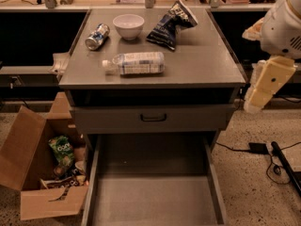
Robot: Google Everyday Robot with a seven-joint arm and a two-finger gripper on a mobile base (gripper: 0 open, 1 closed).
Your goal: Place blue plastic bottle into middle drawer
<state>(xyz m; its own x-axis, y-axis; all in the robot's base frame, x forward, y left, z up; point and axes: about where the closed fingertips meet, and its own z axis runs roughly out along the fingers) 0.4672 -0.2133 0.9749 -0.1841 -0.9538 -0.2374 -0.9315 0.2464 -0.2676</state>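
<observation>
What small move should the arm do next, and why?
Probably swing the gripper left and up, over the cabinet top toward the blue plastic bottle. The bottle lies on its side there, untouched, while the gripper hangs beside the cabinet's right edge. The middle drawer already stands open below.

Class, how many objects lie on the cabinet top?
4: can back left, bowl beside it, bag back right, bottle nearer the front. None looks hidden. The claw hangs beside the cabinet's right edge.
</observation>
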